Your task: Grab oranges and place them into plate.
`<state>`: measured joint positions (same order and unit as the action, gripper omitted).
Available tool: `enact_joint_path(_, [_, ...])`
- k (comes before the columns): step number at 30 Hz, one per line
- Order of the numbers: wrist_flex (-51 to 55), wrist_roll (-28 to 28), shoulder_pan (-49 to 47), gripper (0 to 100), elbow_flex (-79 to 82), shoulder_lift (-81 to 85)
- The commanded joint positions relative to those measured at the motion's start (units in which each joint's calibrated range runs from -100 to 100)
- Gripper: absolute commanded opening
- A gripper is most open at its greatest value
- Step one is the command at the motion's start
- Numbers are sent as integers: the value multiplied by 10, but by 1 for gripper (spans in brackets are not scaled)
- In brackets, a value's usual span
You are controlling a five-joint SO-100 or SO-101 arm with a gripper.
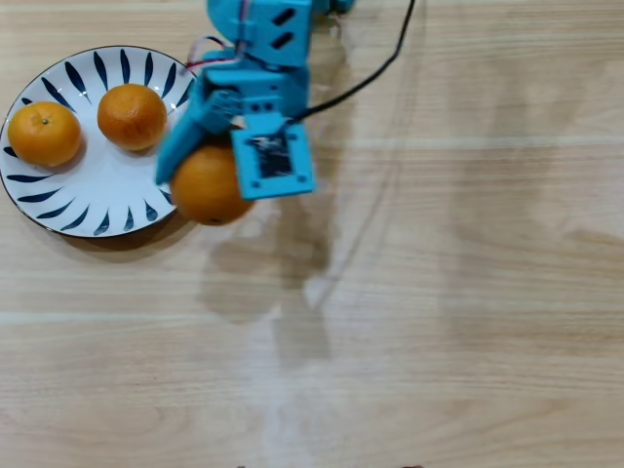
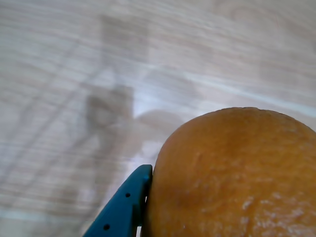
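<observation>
My claw [image 1: 200, 175] grips the large orange [image 1: 208, 185] over the plate's [image 1: 58, 205] right rim, near the desk's [image 1: 439, 292] far-left corner; two small oranges [image 1: 44, 134] [image 1: 132, 116] lie plated.

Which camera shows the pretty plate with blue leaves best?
The overhead view: nearly the whole plate shows, with two oranges on it. The wrist view shows none of the plate, only the big orange in the claw over the table.

Likely home: pale wood-grain table [image 1: 439, 292], patterned dinner plate [image 1: 58, 210], oranges [image 1: 132, 115].
</observation>
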<state>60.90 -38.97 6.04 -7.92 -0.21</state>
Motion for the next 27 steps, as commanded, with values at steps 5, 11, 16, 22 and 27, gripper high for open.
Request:
enact_joint_path(5, [-217,74,110,35,174,114])
enact_joint_path(11, [-266,75,169,35,240,113])
enact_joint_path(16, [-320,75,192,35,291,112])
enact_joint_path(22, [-357,71,190,36,325,112])
enact_joint_path(27, [-356,70,181,50,326,112])
